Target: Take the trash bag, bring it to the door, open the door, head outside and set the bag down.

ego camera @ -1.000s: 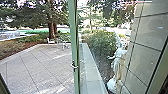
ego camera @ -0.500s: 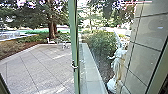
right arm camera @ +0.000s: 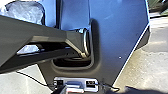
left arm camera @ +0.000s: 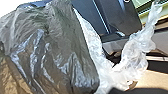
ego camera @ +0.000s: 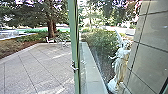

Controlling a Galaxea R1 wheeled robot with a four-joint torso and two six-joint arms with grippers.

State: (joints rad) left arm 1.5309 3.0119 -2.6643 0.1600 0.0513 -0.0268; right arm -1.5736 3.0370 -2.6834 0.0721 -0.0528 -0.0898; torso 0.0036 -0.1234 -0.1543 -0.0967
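A shiny, dark plastic trash bag (left arm camera: 57, 52) touches crinkly clear plastic (left arm camera: 135, 53). I can't tell if either hand is open or closed.

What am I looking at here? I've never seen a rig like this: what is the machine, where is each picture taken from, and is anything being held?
This is a wheeled robot with two arms. The head view looks forward and down from high on it: a green upright, probably the door's edge, stands in front of a paved yard, with shrubs and a pale statue next to a tiled wall.

The left wrist view, from a camera on that arm, shows a dark plastic bag up close, with clear crumpled plastic beside it. That closeness suggests the arm is carrying the bag, but the grip itself cannot be made out.

The right wrist view mostly shows the robot's own dark plate and jointed bar.
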